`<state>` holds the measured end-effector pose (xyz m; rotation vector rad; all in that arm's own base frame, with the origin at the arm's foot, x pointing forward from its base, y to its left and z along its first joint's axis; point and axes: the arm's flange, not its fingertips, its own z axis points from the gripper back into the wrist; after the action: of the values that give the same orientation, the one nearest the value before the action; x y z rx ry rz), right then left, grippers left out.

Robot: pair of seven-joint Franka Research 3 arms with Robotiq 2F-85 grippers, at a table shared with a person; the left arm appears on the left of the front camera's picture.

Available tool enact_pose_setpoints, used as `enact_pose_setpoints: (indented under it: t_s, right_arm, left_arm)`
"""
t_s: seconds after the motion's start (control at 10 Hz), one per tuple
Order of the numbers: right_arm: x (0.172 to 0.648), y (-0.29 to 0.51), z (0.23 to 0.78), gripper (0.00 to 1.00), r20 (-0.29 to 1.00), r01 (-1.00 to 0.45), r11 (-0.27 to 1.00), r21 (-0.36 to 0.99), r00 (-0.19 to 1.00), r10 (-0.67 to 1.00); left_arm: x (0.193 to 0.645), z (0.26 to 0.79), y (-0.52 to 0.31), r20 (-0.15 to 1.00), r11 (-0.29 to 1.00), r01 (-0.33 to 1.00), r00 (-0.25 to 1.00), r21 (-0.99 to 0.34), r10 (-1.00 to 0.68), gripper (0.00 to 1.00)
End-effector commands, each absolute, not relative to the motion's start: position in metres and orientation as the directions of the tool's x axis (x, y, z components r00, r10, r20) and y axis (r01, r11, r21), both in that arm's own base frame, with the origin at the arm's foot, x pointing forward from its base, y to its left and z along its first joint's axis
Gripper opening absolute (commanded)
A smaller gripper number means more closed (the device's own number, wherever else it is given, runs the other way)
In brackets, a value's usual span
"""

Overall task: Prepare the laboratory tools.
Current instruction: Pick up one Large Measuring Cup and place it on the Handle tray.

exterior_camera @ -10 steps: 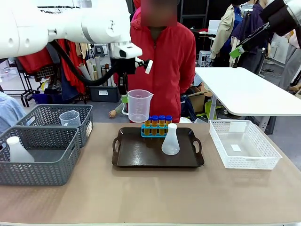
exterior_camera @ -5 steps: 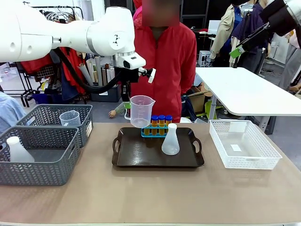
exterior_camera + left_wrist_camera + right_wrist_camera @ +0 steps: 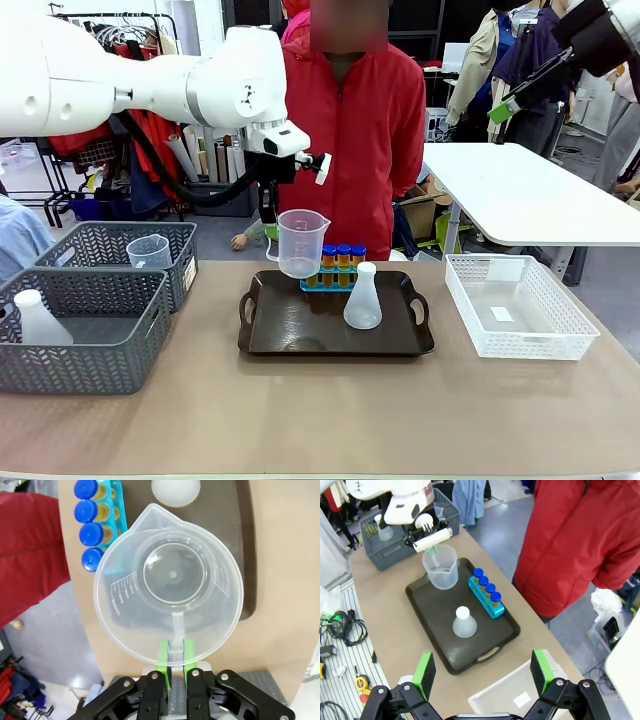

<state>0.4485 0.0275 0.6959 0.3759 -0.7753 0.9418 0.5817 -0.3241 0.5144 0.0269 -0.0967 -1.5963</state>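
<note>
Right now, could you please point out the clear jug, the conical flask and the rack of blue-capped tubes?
clear jug [image 3: 299,243]: front view, on its side wall.
conical flask [image 3: 362,305]: front view, on its wide lower body.
blue-capped tubes [image 3: 485,587]: right wrist view, on one blue cap.

Four orange tubes [image 3: 337,264] with blue caps. Two flasks: one [image 3: 362,297] on the tray [image 3: 300,335], one [image 3: 40,319] in a basket. Two jugs [image 3: 299,241] [image 3: 149,251]. Two grey baskets [image 3: 85,345] [image 3: 110,245], one white basket [image 3: 520,310].

jug [image 3: 299,243] hiding one orange tube, rack's left end unseen
</note>
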Motion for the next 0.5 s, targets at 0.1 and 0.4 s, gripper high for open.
enact_pose_setpoints:
  t_s: [0.1, 0.4]
  right_arm:
    - [0.449, 0.027, 0.697, 1.00, 0.745, -0.840, 0.541, -0.033, 0.340, 0.574]
    - [0.449, 0.027, 0.697, 1.00, 0.745, -0.840, 0.541, -0.033, 0.340, 0.574]
  left_arm:
    - [0.564, 0.489, -0.313, 0.088, -0.003, 0.996, -0.011, 0.094, -0.996, 0.00]
    - [0.556, 0.456, -0.310, 0.086, -0.002, 0.996, -0.010, 0.087, -0.996, 0.00]
